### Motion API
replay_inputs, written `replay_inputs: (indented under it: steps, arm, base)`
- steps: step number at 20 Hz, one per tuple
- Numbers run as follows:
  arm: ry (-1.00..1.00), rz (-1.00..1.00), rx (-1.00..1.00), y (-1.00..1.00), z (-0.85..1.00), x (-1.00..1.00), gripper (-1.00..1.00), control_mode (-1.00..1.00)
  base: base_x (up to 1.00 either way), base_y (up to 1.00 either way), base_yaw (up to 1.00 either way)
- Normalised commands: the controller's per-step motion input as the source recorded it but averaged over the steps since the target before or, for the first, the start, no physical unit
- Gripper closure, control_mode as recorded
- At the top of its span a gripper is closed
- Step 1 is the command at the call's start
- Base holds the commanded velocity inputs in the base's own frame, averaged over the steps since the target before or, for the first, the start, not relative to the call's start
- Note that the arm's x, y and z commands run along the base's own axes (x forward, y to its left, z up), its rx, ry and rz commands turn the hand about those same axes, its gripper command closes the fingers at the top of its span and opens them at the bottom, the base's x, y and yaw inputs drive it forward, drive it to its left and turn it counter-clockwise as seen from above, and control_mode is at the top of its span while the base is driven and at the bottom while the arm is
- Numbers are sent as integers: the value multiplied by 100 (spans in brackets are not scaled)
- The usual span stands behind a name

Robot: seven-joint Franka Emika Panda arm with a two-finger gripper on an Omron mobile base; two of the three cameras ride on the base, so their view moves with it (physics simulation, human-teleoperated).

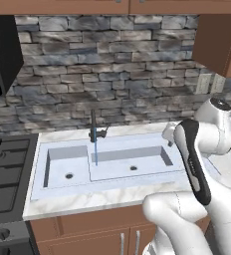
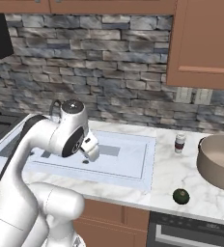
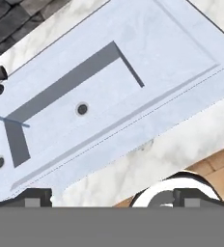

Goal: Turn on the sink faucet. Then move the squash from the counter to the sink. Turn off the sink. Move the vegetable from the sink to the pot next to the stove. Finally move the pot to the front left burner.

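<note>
The gripper (image 3: 106, 198) hung with its jaws wide apart and empty above the near edge of the sink (image 1: 137, 144), looking down on the large bowl. Off to its left the sink faucet (image 1: 94, 130) stood upright with a thin blue stream of water (image 1: 96, 152) running from its spout into the basin. Well off to its right, the squash (image 2: 181, 196) sat on the bench (image 2: 172, 169) near the front edge, with the pot (image 2: 219, 162) beyond it and a small jar (image 2: 180, 143) nearer the wall.
</note>
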Motion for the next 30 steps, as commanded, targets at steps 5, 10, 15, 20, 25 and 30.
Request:
replay_inputs:
  steps: [5, 10, 15, 20, 25, 30]
  arm:
    - [17, -7, 0, -83, -2, -37, -100, -100]
    - [19, -10, 0, -89, -4, -22, -100, -100]
    - [18, -11, 0, -90, -5, -20, -100, -100]
    - [10, -10, 0, -81, -22, -25, -100, -100]
    - [0, -9, 0, -57, -30, -5, -100, -100]
    - [3, -2, 0, -57, -24, 15, -100, -100]
  base:
    - [0, 0, 0]
    - [0, 0, 0]
    - [0, 0, 0]
    - [0, 0, 0]
    - [0, 0, 0]
    - [0, 0, 0]
